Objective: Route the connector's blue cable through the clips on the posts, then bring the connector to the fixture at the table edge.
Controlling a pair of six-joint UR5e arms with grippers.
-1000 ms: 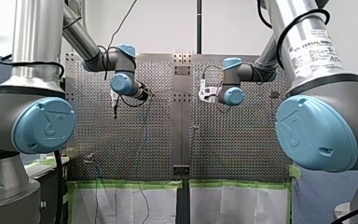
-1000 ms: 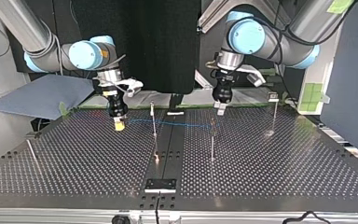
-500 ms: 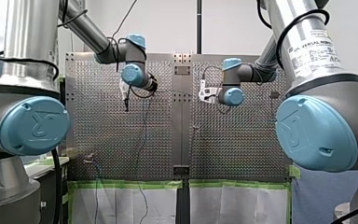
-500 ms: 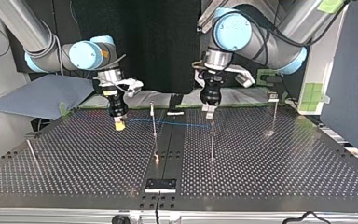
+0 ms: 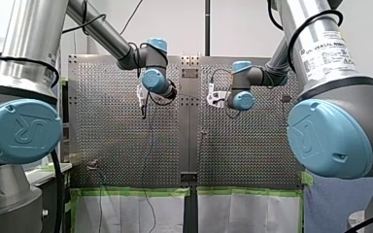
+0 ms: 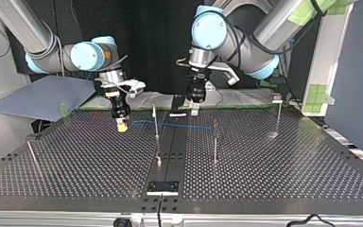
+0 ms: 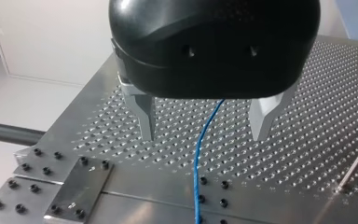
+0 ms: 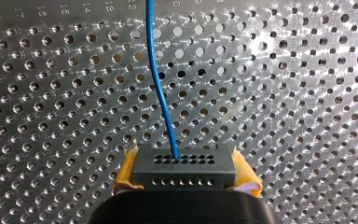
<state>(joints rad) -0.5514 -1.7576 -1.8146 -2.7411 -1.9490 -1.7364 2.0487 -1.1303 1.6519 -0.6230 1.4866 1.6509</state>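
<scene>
Right gripper (image 6: 121, 124), yellow-padded, clamps the dark grey rectangular connector (image 8: 184, 169) over the perforated metal table (image 6: 274, 170). Left gripper (image 7: 204, 133) hangs wide open astride the thin blue cable (image 8: 161, 88). Cable reaches the 2 thin metal posts (image 6: 156, 120), but clip seating is unclear. Fixture delivery remains.

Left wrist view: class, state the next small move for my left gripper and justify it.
Probably close my left gripper on the blue cable: its fingers stand open with the cable running between them, while my right gripper clamps the connector.
</scene>
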